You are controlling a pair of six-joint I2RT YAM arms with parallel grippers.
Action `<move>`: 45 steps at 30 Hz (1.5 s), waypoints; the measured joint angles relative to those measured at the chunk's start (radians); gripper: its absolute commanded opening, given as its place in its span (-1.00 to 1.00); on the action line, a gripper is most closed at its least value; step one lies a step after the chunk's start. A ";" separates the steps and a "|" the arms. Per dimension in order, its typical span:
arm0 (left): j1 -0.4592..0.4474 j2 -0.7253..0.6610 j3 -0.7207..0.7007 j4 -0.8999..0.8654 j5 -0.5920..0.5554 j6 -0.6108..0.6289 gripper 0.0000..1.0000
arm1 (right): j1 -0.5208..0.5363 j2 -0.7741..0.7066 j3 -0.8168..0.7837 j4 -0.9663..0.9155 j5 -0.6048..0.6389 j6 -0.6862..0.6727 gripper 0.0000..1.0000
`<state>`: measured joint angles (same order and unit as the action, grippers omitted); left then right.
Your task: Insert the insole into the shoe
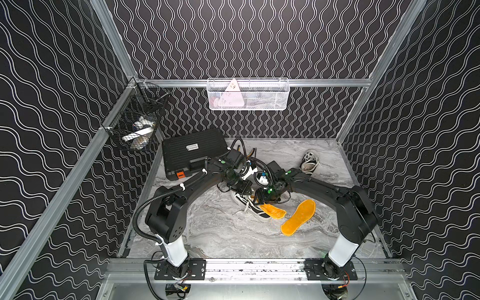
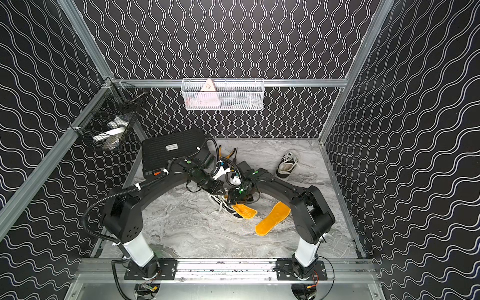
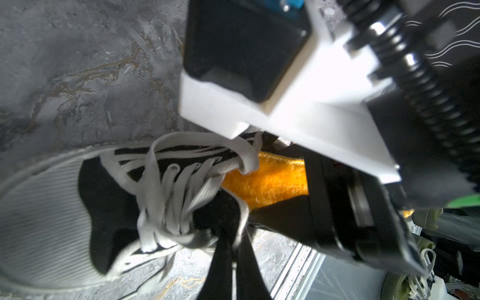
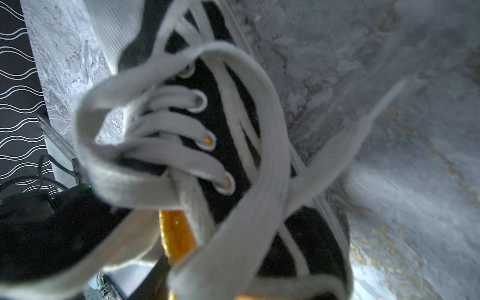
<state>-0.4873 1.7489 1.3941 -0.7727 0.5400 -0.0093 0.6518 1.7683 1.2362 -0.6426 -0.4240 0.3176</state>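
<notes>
Grey marble desk, wavy-pattern walls. In both top views: black-white shoe mid-desk, orange insole poking out of its opening. 2nd insole lies just beside, 2nd shoe at the back. Left end effector & right end effector meet over the shoe.

Left wrist: left end effector closed narrow at shoe's side; insole partly inside.

Right wrist: laces, insole edge; right's opening, can't tell.

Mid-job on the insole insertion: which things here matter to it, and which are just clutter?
In the job: black sneaker at centre; orange insole partly inside it.
Lying about: second orange insole; other sneaker at the back; black case; white mesh basket; black wire basket.
</notes>
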 measured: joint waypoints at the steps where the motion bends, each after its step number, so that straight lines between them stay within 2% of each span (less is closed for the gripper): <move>1: 0.006 0.000 -0.006 0.005 0.001 -0.006 -1.00 | 0.000 0.002 0.000 0.010 0.001 -0.005 0.41; 3: 0.018 0.000 -0.013 0.019 0.002 -0.019 -1.00 | -0.001 -0.002 0.000 0.025 0.009 -0.018 0.56; 7: 0.030 0.000 -0.017 0.027 0.000 -0.041 -1.00 | -0.011 -0.066 -0.019 0.044 0.018 -0.023 0.73; 9: 0.032 0.000 -0.018 0.028 -0.007 -0.041 -1.00 | -0.019 -0.091 -0.029 0.043 0.016 -0.024 0.91; 10: 0.033 0.001 -0.018 0.028 -0.011 -0.041 -1.00 | -0.024 -0.100 -0.035 0.041 0.014 -0.024 0.92; 16: 0.037 0.002 -0.024 0.034 -0.021 -0.041 -1.00 | -0.061 -0.155 -0.068 -0.016 0.031 -0.011 0.72; 21: 0.037 0.007 -0.027 0.035 -0.029 -0.040 -1.00 | -0.102 -0.201 -0.130 -0.070 0.071 0.057 0.53; 27: 0.037 0.010 -0.012 0.026 -0.048 -0.039 -1.00 | -0.104 -0.203 -0.146 -0.101 0.005 0.123 0.28; 30: 0.037 0.010 -0.006 0.022 -0.056 -0.035 -1.00 | -0.104 -0.217 -0.149 -0.118 -0.038 0.169 0.05; 34: 0.038 0.006 -0.006 0.014 -0.065 -0.024 -1.00 | -0.104 -0.185 -0.143 -0.131 -0.092 0.218 -0.24; 39: 0.037 0.002 -0.006 0.019 -0.061 -0.021 -1.00 | -0.104 -0.126 -0.124 -0.137 -0.126 0.247 -0.40; 42: 0.036 0.001 -0.006 0.022 -0.055 -0.021 -1.00 | -0.105 -0.095 -0.101 -0.146 -0.135 0.251 -0.64; 45: 0.035 -0.007 -0.007 0.021 -0.049 -0.014 -1.00 | -0.108 -0.087 -0.054 -0.145 -0.134 0.250 -0.73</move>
<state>-0.4522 1.7416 1.3869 -0.7513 0.4911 -0.0238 0.5438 1.6810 1.1824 -0.7879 -0.5583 0.5678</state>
